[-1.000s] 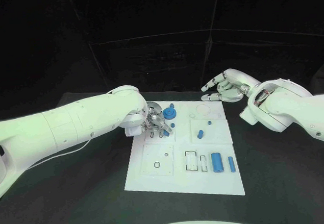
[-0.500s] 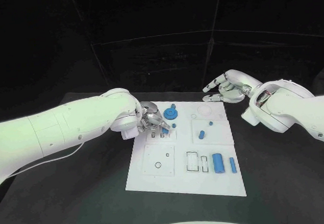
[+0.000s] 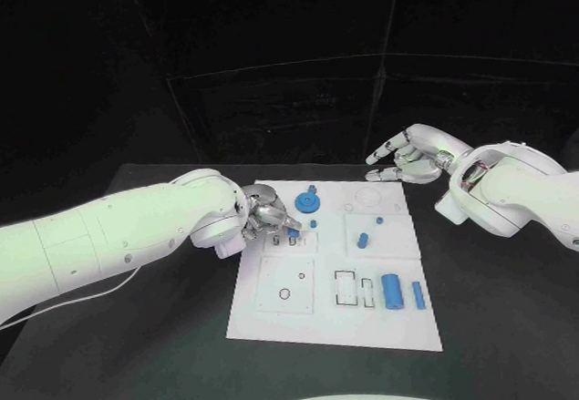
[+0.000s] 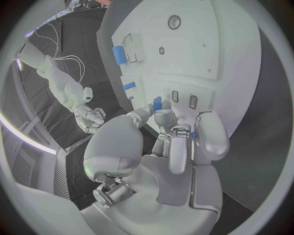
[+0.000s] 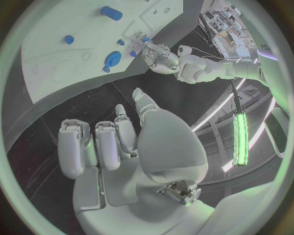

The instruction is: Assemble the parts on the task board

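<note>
Two hands are up by the board's [image 3: 287, 321] far end: the left hand [image 3: 273, 221] pinches a blue part [image 3: 296, 231] over its slots, the right hand [image 3: 411, 156] hovers loosely open, holding nothing.

Smooth white arms [image 3: 121, 233] carry silver, segmented fingers [image 5: 76, 144].

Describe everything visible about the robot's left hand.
The left hand is silver and metallic-looking, many-fingered, on a white arm. It sits over the task board's far left corner, fingers curled downward toward two small slots there. In the left wrist view a small blue part shows at the fingertips, apparently pinched, though the contact is hard to confirm. The rest of the hand hangs above the white plate.
</note>
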Tool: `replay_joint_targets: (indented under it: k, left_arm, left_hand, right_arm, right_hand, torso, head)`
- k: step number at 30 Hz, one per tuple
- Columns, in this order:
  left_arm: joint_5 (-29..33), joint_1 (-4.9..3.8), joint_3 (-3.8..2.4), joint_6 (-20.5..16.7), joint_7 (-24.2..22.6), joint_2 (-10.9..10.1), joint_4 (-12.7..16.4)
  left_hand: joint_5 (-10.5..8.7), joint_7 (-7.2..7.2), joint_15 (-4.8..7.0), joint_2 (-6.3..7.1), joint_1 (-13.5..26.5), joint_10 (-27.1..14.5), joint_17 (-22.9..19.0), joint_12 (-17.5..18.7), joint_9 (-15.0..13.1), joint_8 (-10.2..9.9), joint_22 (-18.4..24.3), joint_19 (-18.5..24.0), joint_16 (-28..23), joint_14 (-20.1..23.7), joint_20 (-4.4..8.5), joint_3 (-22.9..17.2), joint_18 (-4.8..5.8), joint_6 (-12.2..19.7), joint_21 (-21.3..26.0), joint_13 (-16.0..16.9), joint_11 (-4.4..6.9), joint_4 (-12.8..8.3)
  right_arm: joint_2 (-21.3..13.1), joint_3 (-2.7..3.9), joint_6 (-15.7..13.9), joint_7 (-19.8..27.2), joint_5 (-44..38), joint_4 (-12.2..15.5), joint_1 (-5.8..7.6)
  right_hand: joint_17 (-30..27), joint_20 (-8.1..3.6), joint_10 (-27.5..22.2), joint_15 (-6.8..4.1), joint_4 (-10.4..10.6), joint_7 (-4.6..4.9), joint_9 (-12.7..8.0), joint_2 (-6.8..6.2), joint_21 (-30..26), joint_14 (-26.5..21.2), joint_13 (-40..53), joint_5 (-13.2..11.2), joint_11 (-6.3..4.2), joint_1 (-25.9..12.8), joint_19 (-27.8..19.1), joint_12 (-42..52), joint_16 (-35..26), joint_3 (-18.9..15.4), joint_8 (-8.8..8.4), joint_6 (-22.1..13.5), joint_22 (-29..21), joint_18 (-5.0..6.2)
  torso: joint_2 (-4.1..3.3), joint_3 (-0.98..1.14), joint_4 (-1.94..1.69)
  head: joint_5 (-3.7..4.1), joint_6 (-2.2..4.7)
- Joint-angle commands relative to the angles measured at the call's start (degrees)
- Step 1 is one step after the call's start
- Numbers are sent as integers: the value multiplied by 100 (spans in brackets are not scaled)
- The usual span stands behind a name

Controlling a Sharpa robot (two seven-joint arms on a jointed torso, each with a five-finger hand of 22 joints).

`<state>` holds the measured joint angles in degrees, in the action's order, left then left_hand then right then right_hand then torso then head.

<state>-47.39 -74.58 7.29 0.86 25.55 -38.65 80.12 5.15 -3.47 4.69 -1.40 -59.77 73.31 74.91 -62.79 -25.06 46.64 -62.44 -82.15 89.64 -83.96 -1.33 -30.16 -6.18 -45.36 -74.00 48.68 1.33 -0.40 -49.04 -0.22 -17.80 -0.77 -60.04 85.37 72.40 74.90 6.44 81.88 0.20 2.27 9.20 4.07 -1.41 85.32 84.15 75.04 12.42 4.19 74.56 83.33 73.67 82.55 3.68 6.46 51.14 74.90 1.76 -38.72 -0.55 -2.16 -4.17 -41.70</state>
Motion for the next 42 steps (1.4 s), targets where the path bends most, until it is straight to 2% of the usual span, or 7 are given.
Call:
replay_joint_targets:
  k: [1, 12, 18, 20, 21, 27, 42]
  left_arm:
    - [-370, 18, -2, -362, 38, 2, 40]
    - [-843, 95, 23, -410, 216, 98, -39]
    - [-974, 105, 29, -207, 326, 172, -100]
    - [-986, 106, 29, -135, 360, 188, -110]
    - [-992, 106, 30, -85, 382, 197, -117]
    - [-1008, 107, 30, 137, 468, 244, -151]
    - [-1013, 107, 30, 485, 599, 287, -191]
  left_hand:
    - [19, 26, 22, 25, -47, 23, 1504, -12, -8, 27, -5, -44, 34, -603, 7, -1017, 106, 0, -27, 5, -5, -997]
    - [15, 31, 23, 58, -39, 55, 1509, -54, -15, 47, -42, -56, 36, -604, 8, -1061, 113, -6, -48, 47, -1, -959]
    - [14, 32, 23, 64, -36, 48, 1505, -40, -17, 51, -46, -57, 34, -603, 8, -1069, 113, -6, -51, 23, 0, -950]
    - [14, 32, 23, 65, -35, 47, 1504, -38, -17, 51, -45, -57, 34, -603, 8, -1071, 113, -6, -50, 20, 0, -947]
    - [14, 32, 23, 65, -35, 47, 1504, -38, -17, 51, -45, -57, 34, -603, 8, -1071, 113, -6, -50, 20, 0, -947]
    - [13, 31, 23, 67, -32, 39, 1497, -28, -17, 52, -41, -56, 31, -601, 8, -1077, 112, -3, -47, 2, 0, -940]
    - [11, 29, 22, 71, -28, 22, 1477, -3, -17, 52, -24, -51, 22, -597, 7, -1086, 110, 5, -37, -36, -2, -926]
  right_arm:
    - [6, 4, 47, 30, -19, -7, 12]
    - [27, 3, -48, 148, 72, -26, 12]
    - [41, 3, -187, 308, 275, -45, 12]
    - [46, 3, -206, 346, 328, -50, 12]
    - [49, 3, -214, 373, 374, -53, 12]
    - [58, 3, -157, 531, 754, -71, 13]
    - [69, 3, 5, 627, 976, -89, 13]
  right_hand:
    - [-8, -20, -17, -37, 3, 8, -10, 55, -28, 264, 226, 24, -8, 1, -23, -38, -42, -33, 36, 32, 630, 54]
    - [-435, -23, -278, -38, 19, 13, -16, 84, -273, 155, -132, 76, -6, 46, -320, -514, -319, -113, 24, -26, 241, 152]
    - [-2968, -53, -1771, -48, 132, 7, -12, 131, -1959, -607, -2458, 135, -16, 152, -1924, -3461, -2403, -225, 31, -140, -2006, 647]
    - [1301, -7, -1825, 7, 199, 48, -5, 132, -2847, 532, -2873, 155, 13, 212, -2549, -3880, 606, -214, 50, -160, -2980, 804]
    - [1510, 33, -1972, 53, 266, 88, -1, 138, -3316, 585, -3150, 178, 28, 230, -2802, -4196, 745, -202, 61, -164, -3443, 864]
    - [-397, 154, -2086, 172, 498, 156, 5, 41, -4352, -537, -4341, 238, 178, 383, -2793, -5239, -1077, -161, 119, -164, -4167, 876]
    - [-2020, 253, -1969, 263, 764, 250, -2, -53, -5645, -1387, -6055, 276, 306, 583, -2421, -6018, -4596, -205, 241, -206, -5127, 866]
  torso:
    - [-2, -3, -7]
    - [-13, 1, 6]
    - [-11, 4, 9]
    - [-14, 3, 10]
    - [-15, 3, 9]
    - [-8, 7, 1]
    - [-9, 5, -4]
  head:
    - [11, -10]
    - [-1, -16]
    - [-1, -23]
    - [-1, -26]
    - [0, -29]
    - [12, -60]
    - [25, -82]
